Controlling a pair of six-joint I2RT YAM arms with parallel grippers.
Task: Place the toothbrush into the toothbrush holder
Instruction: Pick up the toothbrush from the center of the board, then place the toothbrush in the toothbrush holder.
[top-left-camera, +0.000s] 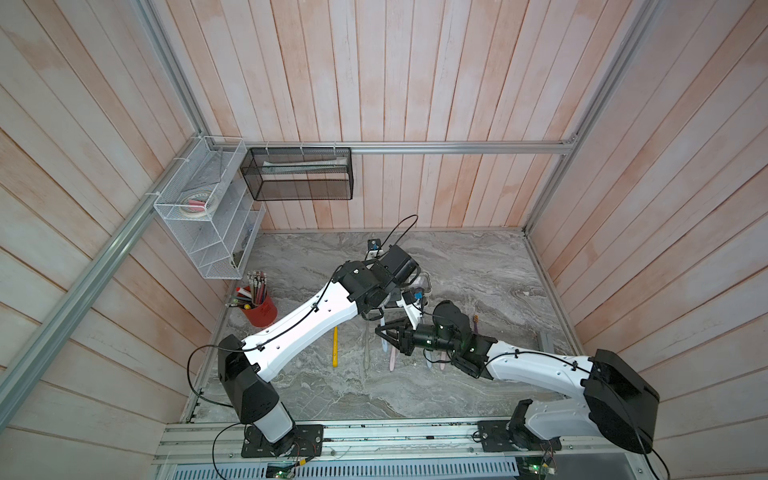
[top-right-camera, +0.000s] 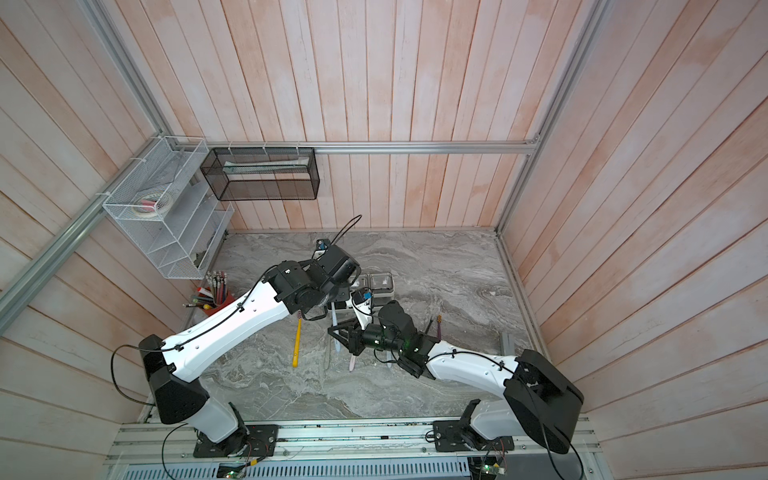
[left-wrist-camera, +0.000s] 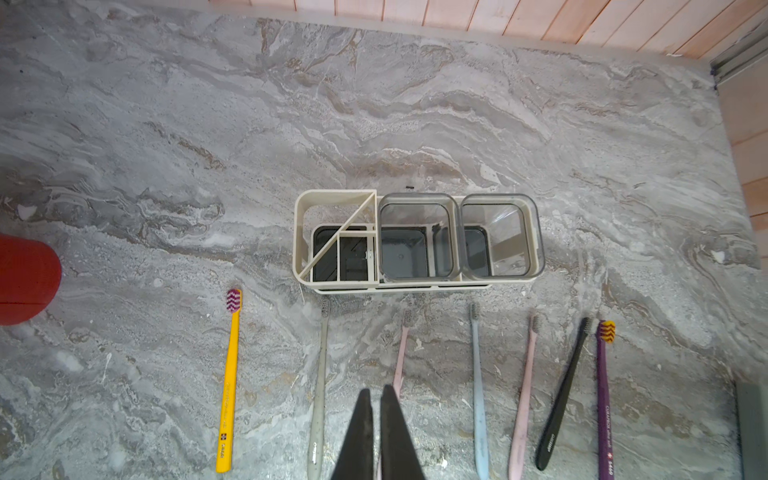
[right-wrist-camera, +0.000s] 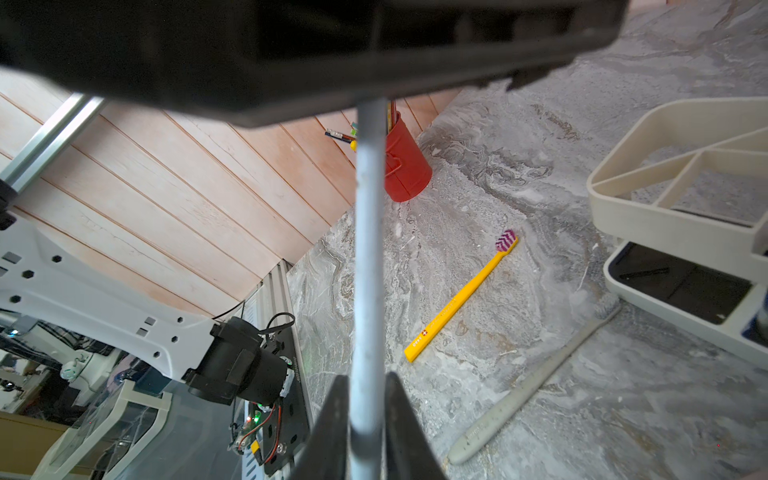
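I see the pale blue plastic toothbrush (right-wrist-camera: 365, 249) off the marble (right-wrist-camera: 540, 395), near the divided end of the white oblong plastic toothbrush holder (right-wrist-camera: 623, 216). Its long axis runs from the right gripper (right-wrist-camera: 365, 376), opening around the handle, up under a black housing (right-wrist-camera: 291, 50) that hides its head. The left gripper (left-wrist-camera: 376, 390) is closed on the toothbrush's upper part.

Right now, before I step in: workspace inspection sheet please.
surface: grey marbled top, white specks.
job's things: toothbrush holder upright, no brush seen in it; blue-grey toothbrush held off the surface.
clutter: yellow toothbrush and six others lying flat; red cup of pencils.
grippers: left gripper shut on the blue-grey toothbrush; right gripper opening around it.
cables: black cable loops at both arms.
surroundings: plank walls, white wire rack, black mesh basket.
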